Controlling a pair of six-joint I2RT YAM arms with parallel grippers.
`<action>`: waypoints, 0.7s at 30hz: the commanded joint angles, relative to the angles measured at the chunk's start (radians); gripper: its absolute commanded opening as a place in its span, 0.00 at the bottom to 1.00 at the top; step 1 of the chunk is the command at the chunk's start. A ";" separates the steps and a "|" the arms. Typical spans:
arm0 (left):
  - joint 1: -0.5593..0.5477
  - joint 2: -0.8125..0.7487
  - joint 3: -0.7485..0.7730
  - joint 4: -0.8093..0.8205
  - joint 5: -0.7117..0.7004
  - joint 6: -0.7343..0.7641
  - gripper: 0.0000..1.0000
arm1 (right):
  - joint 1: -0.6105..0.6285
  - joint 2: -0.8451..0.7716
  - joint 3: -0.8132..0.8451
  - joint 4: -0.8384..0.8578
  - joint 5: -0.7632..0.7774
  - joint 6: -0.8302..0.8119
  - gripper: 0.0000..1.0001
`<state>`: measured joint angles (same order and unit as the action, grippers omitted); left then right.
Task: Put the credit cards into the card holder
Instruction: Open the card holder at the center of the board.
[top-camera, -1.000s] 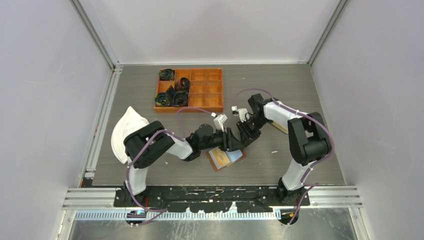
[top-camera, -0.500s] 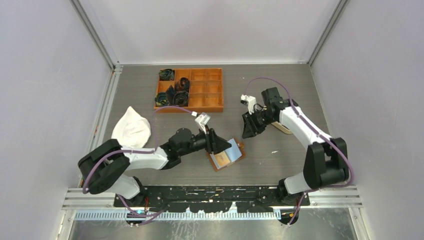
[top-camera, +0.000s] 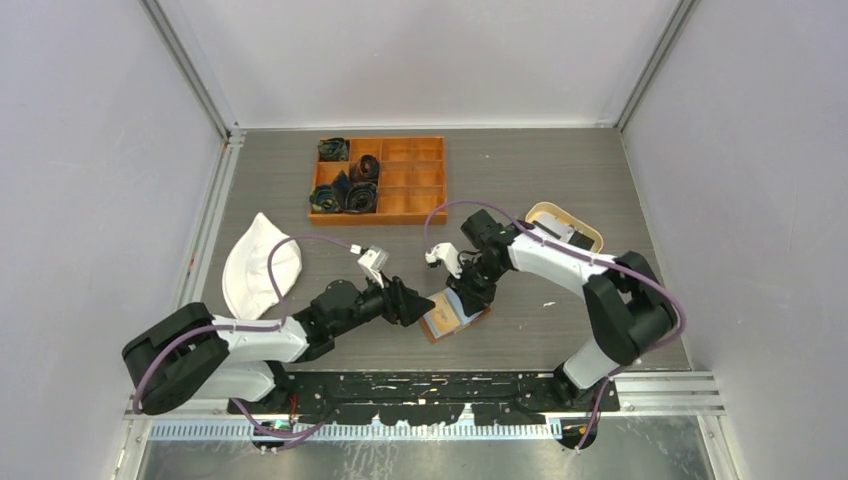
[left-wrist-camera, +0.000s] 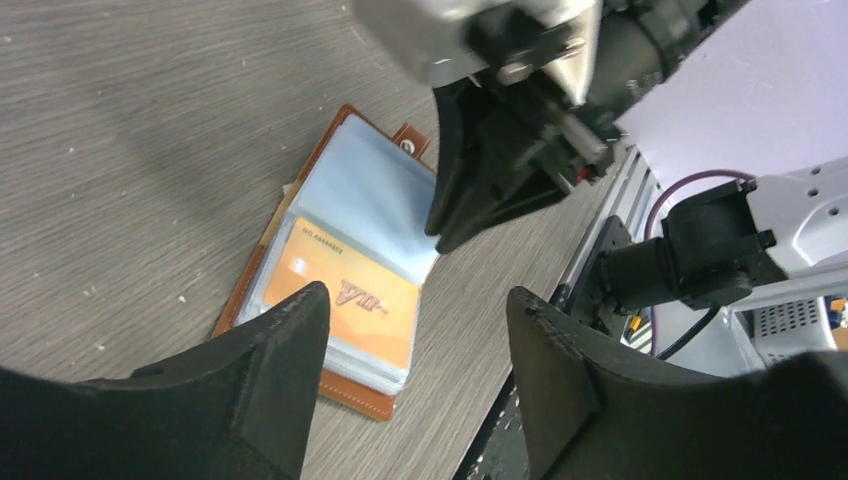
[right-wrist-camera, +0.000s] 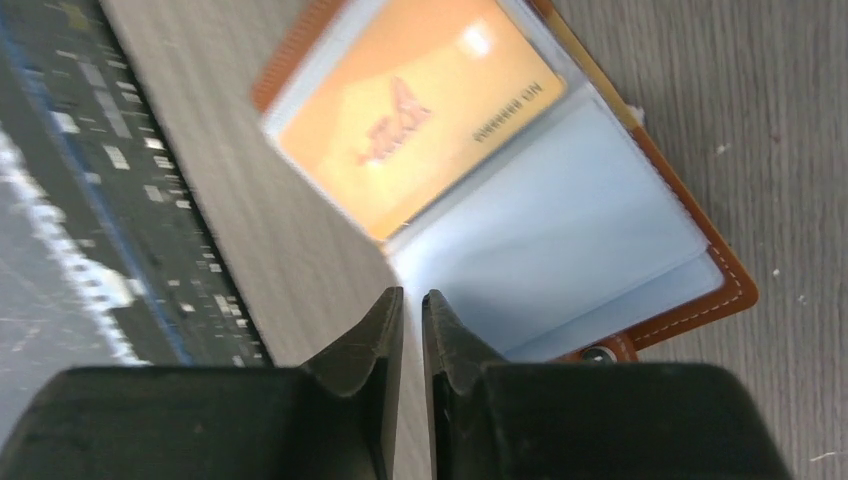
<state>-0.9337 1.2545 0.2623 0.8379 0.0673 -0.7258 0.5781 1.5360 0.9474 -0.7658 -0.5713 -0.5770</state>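
The card holder (top-camera: 447, 320) lies open on the table, brown leather with clear light-blue sleeves. An orange card (left-wrist-camera: 345, 305) sits in its front sleeve, and it also shows in the right wrist view (right-wrist-camera: 410, 120). My left gripper (top-camera: 422, 305) is open and empty, held well above the table at the holder's left edge. My right gripper (top-camera: 468, 293) hangs just above the holder's sleeves (right-wrist-camera: 560, 250), jaws nearly touching with nothing seen between them (right-wrist-camera: 412, 300). I cannot make out any loose credit cards.
An orange compartmented box (top-camera: 405, 185) with dark rolled items stands at the back. An oval beige tray (top-camera: 590, 232) sits at the back right. A white curved object (top-camera: 255, 275) lies at the left. The table's front rail (top-camera: 420, 385) is just past the holder.
My right gripper has swung from beside the holder to hover over it. My left arm has drawn back to the left, away from the sleeves.
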 joint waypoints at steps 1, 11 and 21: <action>0.006 0.020 -0.024 0.098 0.022 -0.012 0.60 | 0.020 0.090 0.037 0.041 0.269 0.032 0.18; 0.005 0.144 0.071 -0.018 0.058 -0.075 0.19 | 0.016 0.063 0.095 -0.005 0.197 0.081 0.19; 0.006 -0.311 0.035 -0.412 -0.093 0.067 0.41 | -0.253 -0.340 0.055 0.214 0.242 0.228 0.70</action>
<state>-0.9333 1.1381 0.3061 0.5720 0.0696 -0.7334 0.4747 1.3643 1.0065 -0.7231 -0.3748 -0.4500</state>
